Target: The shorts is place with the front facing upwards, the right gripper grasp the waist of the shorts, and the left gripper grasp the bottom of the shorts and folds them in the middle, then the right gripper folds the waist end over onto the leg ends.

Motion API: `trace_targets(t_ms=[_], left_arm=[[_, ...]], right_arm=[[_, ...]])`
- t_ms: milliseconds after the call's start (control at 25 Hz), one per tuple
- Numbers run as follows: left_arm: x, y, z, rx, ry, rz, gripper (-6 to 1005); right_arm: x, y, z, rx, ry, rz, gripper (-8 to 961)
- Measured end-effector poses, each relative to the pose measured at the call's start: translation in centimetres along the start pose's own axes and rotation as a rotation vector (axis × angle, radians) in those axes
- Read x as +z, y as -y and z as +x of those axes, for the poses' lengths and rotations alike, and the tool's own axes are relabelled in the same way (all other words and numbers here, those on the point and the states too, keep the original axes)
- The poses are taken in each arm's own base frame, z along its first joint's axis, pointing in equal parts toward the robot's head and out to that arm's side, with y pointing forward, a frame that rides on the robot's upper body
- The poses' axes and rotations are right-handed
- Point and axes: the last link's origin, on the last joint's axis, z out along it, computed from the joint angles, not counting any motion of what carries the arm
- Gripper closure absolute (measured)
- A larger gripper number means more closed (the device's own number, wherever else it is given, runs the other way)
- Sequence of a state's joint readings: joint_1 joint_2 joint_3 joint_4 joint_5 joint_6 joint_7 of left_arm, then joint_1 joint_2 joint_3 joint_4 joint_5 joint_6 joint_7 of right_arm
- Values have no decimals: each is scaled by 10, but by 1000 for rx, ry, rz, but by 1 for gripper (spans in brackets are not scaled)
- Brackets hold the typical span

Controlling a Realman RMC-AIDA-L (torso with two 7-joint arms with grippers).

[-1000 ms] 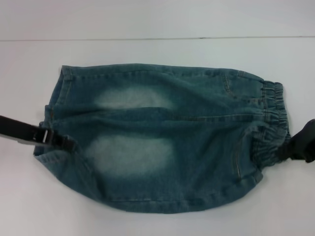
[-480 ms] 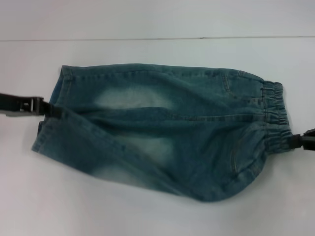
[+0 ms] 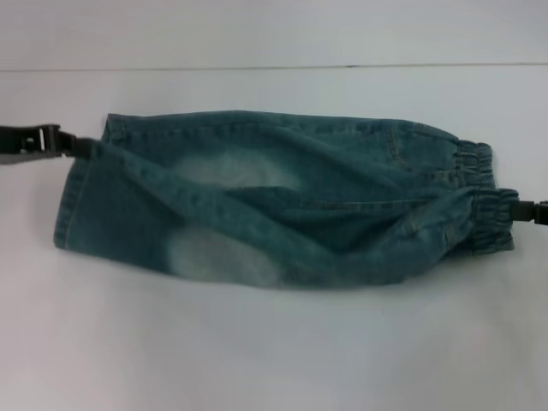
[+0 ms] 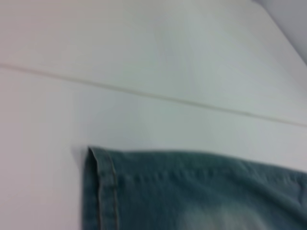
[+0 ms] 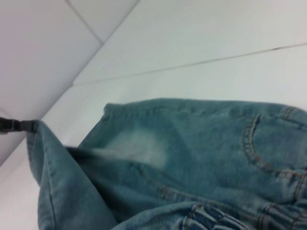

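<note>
The blue-green washed denim shorts [image 3: 282, 201] with pale faded patches lie lengthwise across the white table [image 3: 274, 351], leg hems toward the robot's left and the puckered elastic waist [image 3: 484, 201] toward its right. The near half of the garment is lifted and drawn over the far half, so a long diagonal fold runs from the far left corner down to the waistband.

The left gripper [image 3: 73, 144], black and slim, reaches in level from the left edge of the head view. Its tips are closed onto the bottom of the shorts [image 3: 77, 193] at the raised corner of the hem, which sits close to the far hem corner. In the right wrist view that same gripper [image 5: 26, 125] shows as a small dark clamp pinching the lifted hem corner. The left wrist view shows only the far stitched hem corner [image 4: 100, 191] lying flat on the table.

The right gripper [image 3: 524, 211] comes in level from the right edge, with only its dark tip in view, clamped on the gathered waistband's end and holding it slightly raised.
</note>
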State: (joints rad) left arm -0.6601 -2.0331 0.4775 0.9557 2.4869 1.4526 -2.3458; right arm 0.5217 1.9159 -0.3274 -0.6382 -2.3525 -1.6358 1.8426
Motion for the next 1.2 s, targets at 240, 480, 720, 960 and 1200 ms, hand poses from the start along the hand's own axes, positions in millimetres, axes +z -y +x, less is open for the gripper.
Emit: trace_targets(t_ms=[240, 480, 720, 960, 1200], left_arm=[[5, 1, 7, 7, -51, 15, 972], [13, 1, 16, 29, -95, 35, 971], [18, 5, 24, 60, -170, 65, 971], [25, 8, 30, 87, -209, 108, 972], [36, 5, 33, 125, -225, 157, 971]], right_arm=[[3, 3, -4, 14, 48, 9, 933], [3, 7, -12, 31, 114, 40, 935], [6, 14, -16, 43, 138, 91, 938], [16, 17, -22, 9, 160, 130, 938], [27, 22, -32, -27, 182, 184, 939]])
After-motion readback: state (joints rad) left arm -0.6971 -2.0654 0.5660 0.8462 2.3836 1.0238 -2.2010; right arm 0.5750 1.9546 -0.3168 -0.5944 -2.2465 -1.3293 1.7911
